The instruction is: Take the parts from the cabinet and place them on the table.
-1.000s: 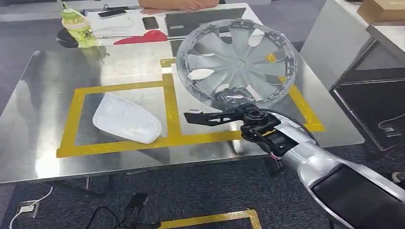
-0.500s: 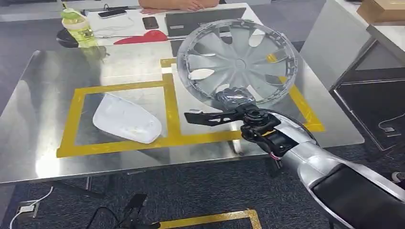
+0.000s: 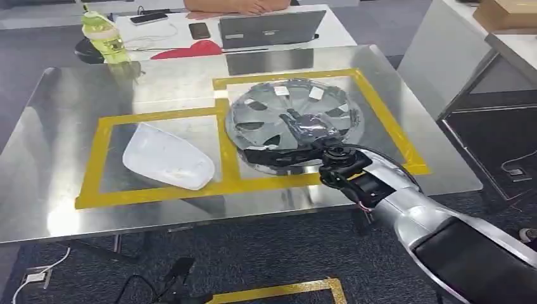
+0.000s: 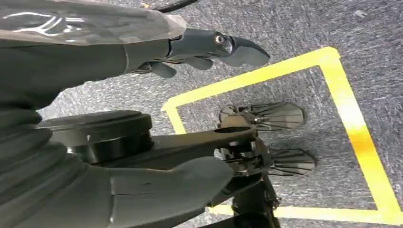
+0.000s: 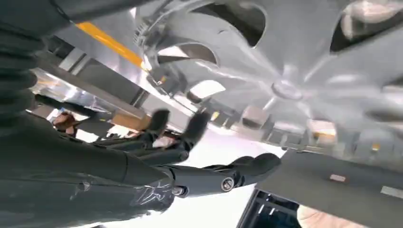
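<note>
Though two parts already lie on the table, the task reads as late but not closed; the white cover rests inside the left yellow tape box, and the hubcap now lies nearly flat inside the right tape box, its near rim close to the strip between the two boxes. Whether the cabinet holds more parts cannot be judged from these pictures; what is plainly left here is for the right hand to let go and draw clear.

On the head view the right hand sits over the near middle of the hubcap, wrapped in clear film, and seems to touch it; whether it grips or merely rests there is hard to say. On the right wrist view the dark fingers reach out, spread, toward the hubcap's rim, with the thumb set apart from them and nothing clearly pinched between; the picture is blurred, so I cannot tell whether the hold is on or off.

The left hand hangs over the carpet, holding nothing, its fingers loosely extended and apart; it is well away from both parts.
</note>
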{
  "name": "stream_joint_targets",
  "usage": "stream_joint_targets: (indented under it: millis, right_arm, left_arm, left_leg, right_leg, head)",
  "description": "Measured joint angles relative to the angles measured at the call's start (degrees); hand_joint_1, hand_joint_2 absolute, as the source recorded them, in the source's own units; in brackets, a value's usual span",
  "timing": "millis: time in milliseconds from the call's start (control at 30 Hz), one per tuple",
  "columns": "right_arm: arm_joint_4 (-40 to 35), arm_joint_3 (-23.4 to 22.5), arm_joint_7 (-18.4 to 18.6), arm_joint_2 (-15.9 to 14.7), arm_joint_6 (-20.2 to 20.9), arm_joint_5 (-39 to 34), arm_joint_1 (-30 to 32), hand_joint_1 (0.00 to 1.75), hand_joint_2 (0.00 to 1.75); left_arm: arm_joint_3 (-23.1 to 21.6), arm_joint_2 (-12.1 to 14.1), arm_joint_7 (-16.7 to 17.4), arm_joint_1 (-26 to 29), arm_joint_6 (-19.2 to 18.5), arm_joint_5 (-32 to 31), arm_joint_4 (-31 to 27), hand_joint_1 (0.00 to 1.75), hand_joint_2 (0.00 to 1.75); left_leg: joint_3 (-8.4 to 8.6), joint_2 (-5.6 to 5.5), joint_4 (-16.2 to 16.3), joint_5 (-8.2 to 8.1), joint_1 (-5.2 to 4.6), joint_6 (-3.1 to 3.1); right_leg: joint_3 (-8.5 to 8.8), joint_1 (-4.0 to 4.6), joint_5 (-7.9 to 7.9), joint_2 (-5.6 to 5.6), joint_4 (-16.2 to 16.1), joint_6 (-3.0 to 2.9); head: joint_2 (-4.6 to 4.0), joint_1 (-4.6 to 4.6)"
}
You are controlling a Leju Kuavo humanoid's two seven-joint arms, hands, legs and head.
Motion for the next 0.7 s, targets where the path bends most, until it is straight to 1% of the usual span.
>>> stream_joint_targets:
  millis: [167, 700]
  right_arm:
    - [0.0, 0.0, 0.0, 0.0, 0.0, 0.0, 0.0, 0.0, 0.0]
    - [-0.1, 0.0, 0.3, 0.0, 0.1, -0.2, 0.0, 0.0, 0.0]
  left_arm:
    - [0.0, 0.0, 0.5, 0.0, -1.4, 0.1, 0.0, 0.0, 0.0]
    - [0.0, 0.0, 0.2, 0.0, -2.3, 0.4, 0.0, 0.0, 0.0]
  left_leg:
    - [0.02, 0.0, 0.0, 0.0, 0.0, 0.0]
    - [0.05, 0.0, 0.0, 0.0, 0.0, 0.0]
  right_leg:
    - [0.02, 0.0, 0.0, 0.0, 0.0, 0.0]
    - [0.04, 0.0, 0.0, 0.0, 0.0, 0.0]
  head:
    - [0.0, 0.0]
    - [0.0, -0.02]
